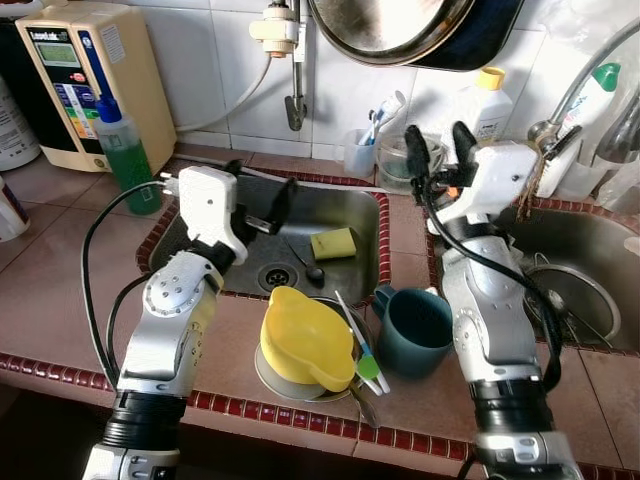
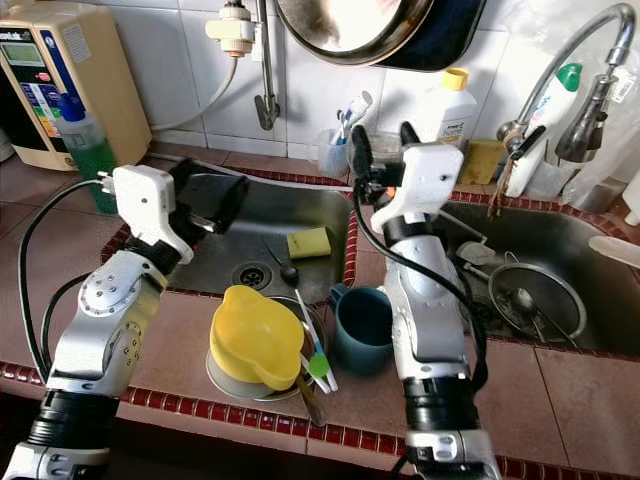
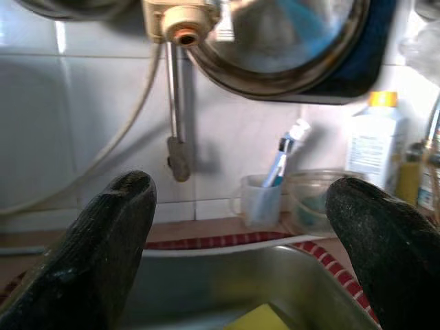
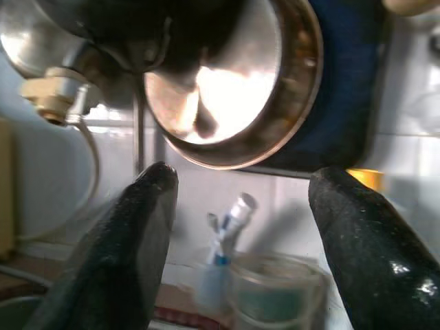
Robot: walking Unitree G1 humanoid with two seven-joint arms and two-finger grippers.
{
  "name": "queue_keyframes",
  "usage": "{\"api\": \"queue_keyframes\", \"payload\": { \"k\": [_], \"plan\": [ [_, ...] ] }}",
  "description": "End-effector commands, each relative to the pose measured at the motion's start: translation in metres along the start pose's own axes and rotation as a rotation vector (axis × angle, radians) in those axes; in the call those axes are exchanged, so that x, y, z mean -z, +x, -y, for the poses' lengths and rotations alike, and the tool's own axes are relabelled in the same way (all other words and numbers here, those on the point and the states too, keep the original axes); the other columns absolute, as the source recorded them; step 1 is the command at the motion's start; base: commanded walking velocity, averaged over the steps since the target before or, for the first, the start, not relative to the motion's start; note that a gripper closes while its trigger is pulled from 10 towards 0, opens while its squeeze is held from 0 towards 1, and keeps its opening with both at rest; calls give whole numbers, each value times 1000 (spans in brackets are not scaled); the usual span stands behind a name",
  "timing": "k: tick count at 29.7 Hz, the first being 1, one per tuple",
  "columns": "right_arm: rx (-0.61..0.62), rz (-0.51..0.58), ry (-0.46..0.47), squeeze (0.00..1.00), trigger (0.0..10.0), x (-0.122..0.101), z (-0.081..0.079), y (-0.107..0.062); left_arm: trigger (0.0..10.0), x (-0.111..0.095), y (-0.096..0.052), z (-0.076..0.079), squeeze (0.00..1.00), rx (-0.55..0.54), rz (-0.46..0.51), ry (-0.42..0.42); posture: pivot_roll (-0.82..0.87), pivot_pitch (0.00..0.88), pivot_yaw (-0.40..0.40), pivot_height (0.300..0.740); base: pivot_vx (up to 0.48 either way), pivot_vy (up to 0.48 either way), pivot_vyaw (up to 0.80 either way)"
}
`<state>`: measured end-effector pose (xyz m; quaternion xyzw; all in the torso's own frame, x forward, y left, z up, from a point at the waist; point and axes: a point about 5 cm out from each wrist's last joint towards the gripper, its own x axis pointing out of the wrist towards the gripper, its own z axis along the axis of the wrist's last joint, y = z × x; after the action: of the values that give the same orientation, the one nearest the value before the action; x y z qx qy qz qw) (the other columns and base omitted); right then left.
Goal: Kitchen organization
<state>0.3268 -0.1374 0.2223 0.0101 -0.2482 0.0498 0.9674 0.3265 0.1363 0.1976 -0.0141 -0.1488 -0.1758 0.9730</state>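
Tiled table [image 1: 60, 300] carries two steel sinks; the left sink [image 1: 200, 240] holds a yellow sponge [image 1: 334, 242] and a dark spoon [image 1: 310, 268] beside the drain; the right sink [image 2: 590, 250] holds a round metal strainer [image 2: 527, 300] and other utensils, not clearly told apart.

On the table edge in front of the left sink: a yellow jug [image 1: 305, 338] lies tipped inside a shallow metal bowl [image 1: 275, 378]; a brush with a green tip [image 1: 368, 365] rests against the bowl's right side; a dark teal mug [image 1: 414, 330] stands upright just beside them, handle toward the sink.

Left claw [image 1: 262, 205] is raised over the left sink, fingers [image 3: 103, 240] apart, holding nothing; right claw [image 1: 440, 150] is raised above the strip between the two sinks, fingers [image 4: 141, 240] apart, holding nothing.

Back wall: a clear cup with toothbrushes [image 1: 362, 150] next to a clear glass bowl [image 1: 395, 160]; a white bottle with yellow cap [image 1: 485, 105]; a large metal pan [image 1: 400, 25] hanging above; a wall tap [image 1: 290, 60].

Left rear: a green soap bottle [image 1: 125, 150] in front of a beige appliance [image 1: 90, 80].
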Motion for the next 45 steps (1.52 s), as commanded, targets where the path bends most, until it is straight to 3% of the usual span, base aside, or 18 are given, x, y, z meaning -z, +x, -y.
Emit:
{"api": "queue_keyframes", "payload": {
  "k": [1, 6, 7, 8, 21, 45],
  "plan": [
    [14, 43, -33, 1000, 10000, -8, 1, -1, 10000, 0, -2, -3, 0, -32, 7, 9, -159, 0, 14, 740, 0, 0, 0],
    [89, 37, -120, 1000, 10000, -5, 7, -18, 10000, 2, -14, -12, 0, -111, 23, -19, -167, 0, 20, 740, 0, 0, 0],
    [100, 35, -124, 847, 10000, -4, 7, -20, 10000, 3, -16, -11, 0, -117, 28, -19, -167, 0, 20, 740, 0, 0, 0],
    [100, 33, -123, 0, 10000, -4, 7, -21, 10000, 3, -17, -10, 0, -121, 30, -16, -165, 0, 19, 740, 0, 0, 0],
    [77, 29, -135, 0, 10000, -2, -5, -25, 10000, 5, -24, -5, 0, -125, 34, -9, -158, 0, 11, 740, 0, 0, 0],
    [57, 22, -137, 0, 10000, -4, -8, -30, 10000, 3, -32, 2, 0, -93, 40, 14, -158, 0, -4, 740, 0, 0, 0]
  ]
}}
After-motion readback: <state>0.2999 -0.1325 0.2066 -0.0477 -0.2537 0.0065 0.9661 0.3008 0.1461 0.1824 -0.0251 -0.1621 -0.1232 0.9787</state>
